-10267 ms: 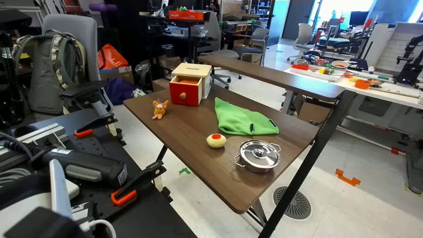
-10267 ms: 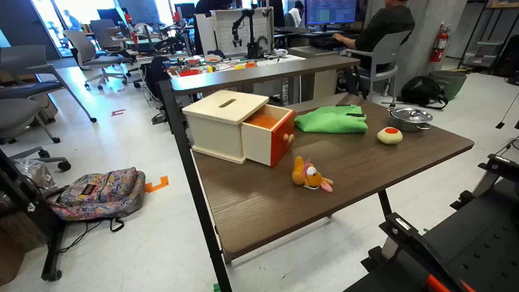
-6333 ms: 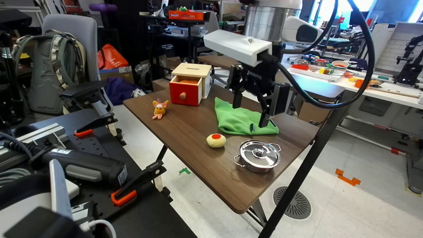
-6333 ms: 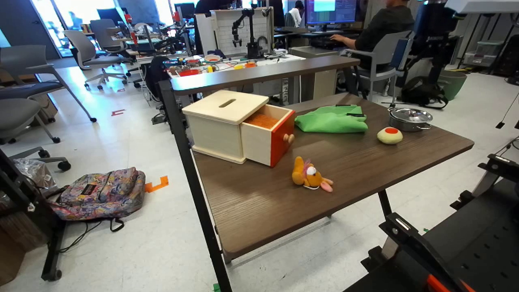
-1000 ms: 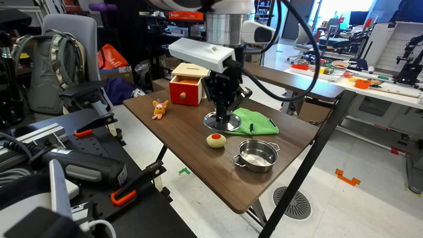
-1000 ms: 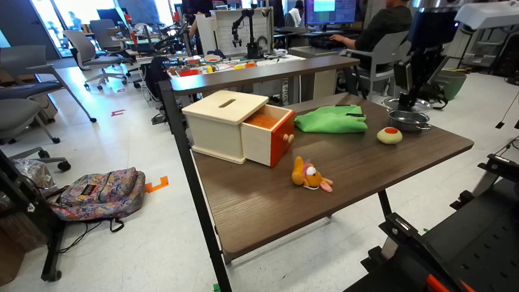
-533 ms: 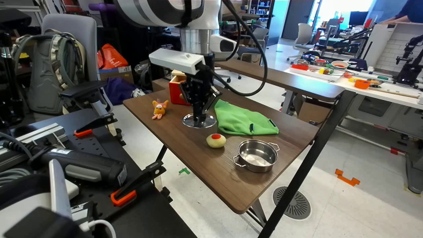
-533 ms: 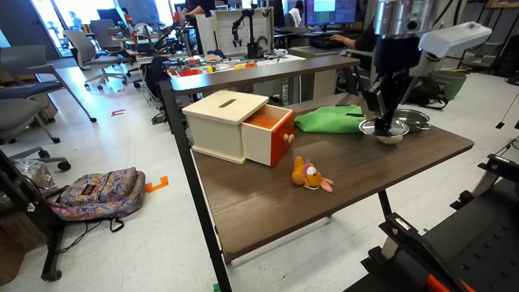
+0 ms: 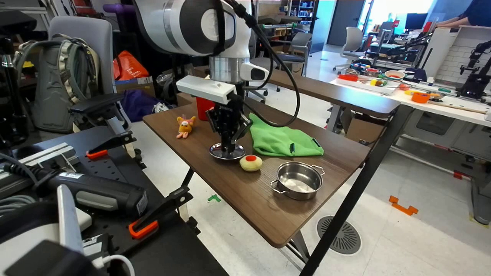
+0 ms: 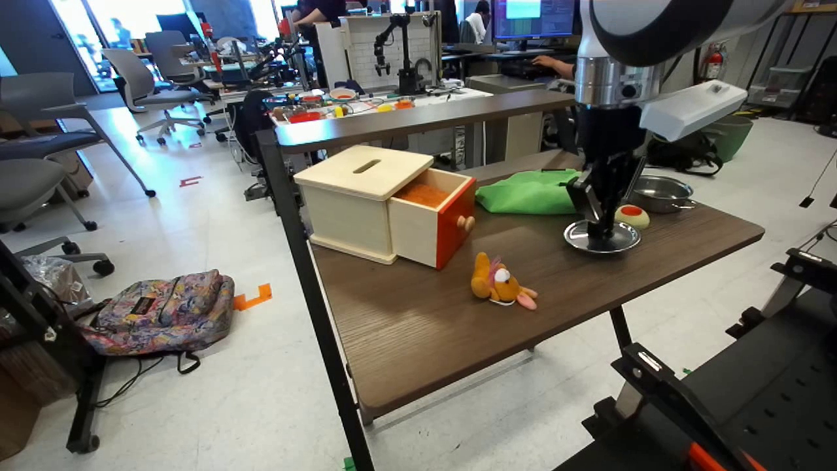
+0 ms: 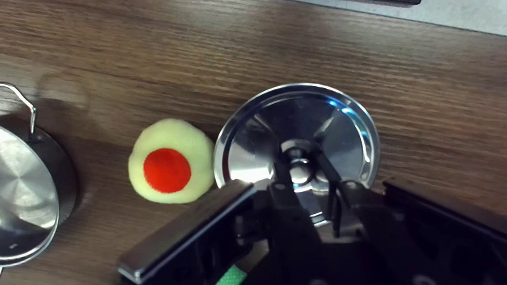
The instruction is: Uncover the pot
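The big brown table [image 10: 431,327] holds the things I am working with. My robot arm [image 9: 191,27], white and gray, reaches over it from up high. Next comes a pale wooden box [image 10: 353,216] near one end of the table. Its drawer [image 10: 413,230] has a red front and sticks partway out, and I can see orange inside. A green cloth [image 9: 284,140] lies in a lumpy heap on the wood, near the box. My black gripper [image 11: 300,169] points straight down over the table. The shiny steel pot [image 9: 299,180] stands upright on the wood, at the other end from the box. The pot is uncovered, and I can look right down at its round, bright bottom. The flat round lid [image 11: 297,118] is off to the side, well apart from the pot. The lid looks level, and it is very low, down by the wood. I cannot tell if it touches the table or hangs just above it. A little orange toy [image 10: 502,288] with pink on it lies on the table, near the drawer. A pale yellow ball [image 11: 171,161] with a red spot on top sits between the pot and the lid. In the wrist view it is just beside the lid's edge, and I cannot tell if they touch. The smallest thing is the lid's round knob [image 11: 300,174]. I have the jaws clenched on it, one on each side.
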Controlling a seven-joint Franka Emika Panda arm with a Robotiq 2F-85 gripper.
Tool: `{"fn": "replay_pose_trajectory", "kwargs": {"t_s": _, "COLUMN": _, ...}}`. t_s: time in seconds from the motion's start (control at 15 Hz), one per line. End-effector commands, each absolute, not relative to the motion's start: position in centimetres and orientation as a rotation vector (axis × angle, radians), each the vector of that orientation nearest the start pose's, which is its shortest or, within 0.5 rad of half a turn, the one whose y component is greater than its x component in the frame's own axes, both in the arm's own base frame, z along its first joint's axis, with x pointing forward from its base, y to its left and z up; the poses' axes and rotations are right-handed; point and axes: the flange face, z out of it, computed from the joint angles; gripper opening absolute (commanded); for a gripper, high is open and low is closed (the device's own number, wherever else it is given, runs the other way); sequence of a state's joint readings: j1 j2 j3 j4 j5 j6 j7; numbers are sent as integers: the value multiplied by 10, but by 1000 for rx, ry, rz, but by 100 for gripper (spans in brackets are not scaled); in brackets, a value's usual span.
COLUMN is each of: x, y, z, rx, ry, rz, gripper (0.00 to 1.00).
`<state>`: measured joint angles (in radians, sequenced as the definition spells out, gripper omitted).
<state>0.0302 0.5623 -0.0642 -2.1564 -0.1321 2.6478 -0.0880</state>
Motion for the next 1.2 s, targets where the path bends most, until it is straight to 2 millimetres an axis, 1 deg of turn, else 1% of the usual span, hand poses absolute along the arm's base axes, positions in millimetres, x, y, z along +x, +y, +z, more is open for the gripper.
{"fn": "replay_pose_trajectory", "kwargs": {"t_s": 0.0, "x": 558, "y": -27, "z": 112, "rx": -3251, "ry": -304, "rz": 174, "gripper": 5}}
{"fn": "replay_pose_trajectory", "kwargs": {"t_s": 0.13, "x": 555, "y": -31, "z": 104, "rx": -3259, "ry": -318, "rz": 200, "gripper": 5}}
{"fn": "replay_pose_trajectory", "kwargs": {"t_s": 0.47, "x": 553, "y": -37, "z": 106, "rx": -3275, "ry": -340, "rz": 201, "gripper": 5}}
{"fn": "replay_pose_trajectory", "kwargs": {"t_s": 0.53, "x": 553, "y": -39, "z": 106, "rx": -3279, "ry": -336, "rz": 204, "gripper": 45}}
{"fn": "replay_pose_trajectory", "kwargs": {"t_s": 0.6, "x": 552, "y": -40, "z": 107, "rx": -3283, "ry": -343, "rz": 206, "gripper": 47}}
{"fn": "replay_pose_trajectory", "kwargs": {"t_s": 0.67, "x": 551, "y": -42, "z": 105, "rx": -3285, "ry": -347, "rz": 214, "gripper": 53}}
{"fn": "replay_pose_trajectory", "kwargs": {"t_s": 0.73, "x": 550, "y": -44, "z": 106, "rx": -3285, "ry": -347, "rz": 222, "gripper": 61}}
{"fn": "replay_pose_trajectory", "kwargs": {"t_s": 0.87, "x": 547, "y": -47, "z": 108, "rx": -3279, "ry": -356, "rz": 242, "gripper": 74}}
{"fn": "replay_pose_trajectory", "kwargs": {"t_s": 1.07, "x": 541, "y": -48, "z": 116, "rx": -3267, "ry": -353, "rz": 245, "gripper": 98}}
{"fn": "replay_pose_trajectory", "kwargs": {"t_s": 1.13, "x": 538, "y": -48, "z": 120, "rx": -3257, "ry": -358, "rz": 236, "gripper": 99}}
